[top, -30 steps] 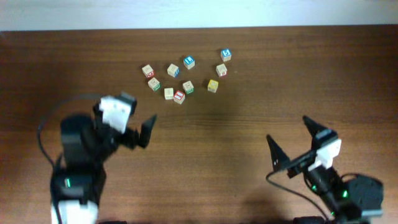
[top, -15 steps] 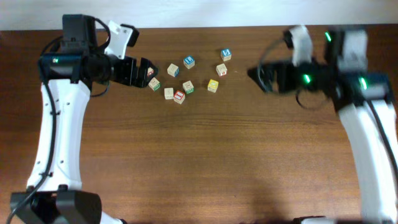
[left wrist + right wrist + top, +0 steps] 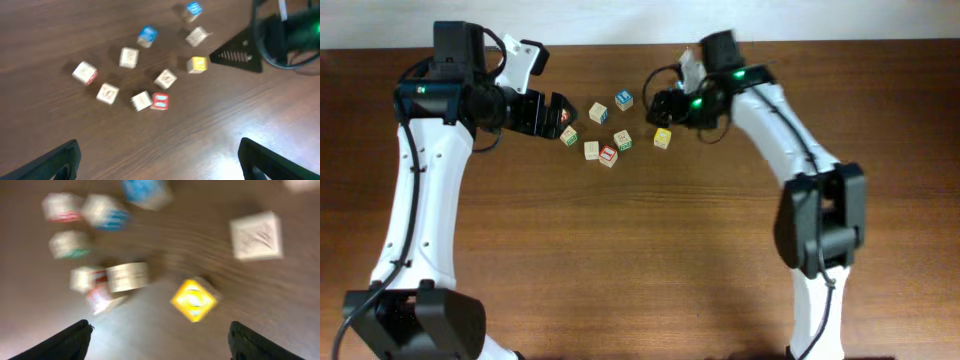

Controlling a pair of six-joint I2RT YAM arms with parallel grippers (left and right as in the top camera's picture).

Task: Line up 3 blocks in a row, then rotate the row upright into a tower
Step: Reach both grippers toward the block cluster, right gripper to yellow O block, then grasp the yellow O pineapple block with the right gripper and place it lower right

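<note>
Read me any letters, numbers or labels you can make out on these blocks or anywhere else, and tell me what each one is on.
No text can be read.
Yellow block: pale mark on its face, too blurred to read.
Red-bordered block: mark inside the border, too small to read.
Pale block: dark strokes, blurred, no letter certain.
Blue-faced block: too small to read.
No other legible writing.
</note>
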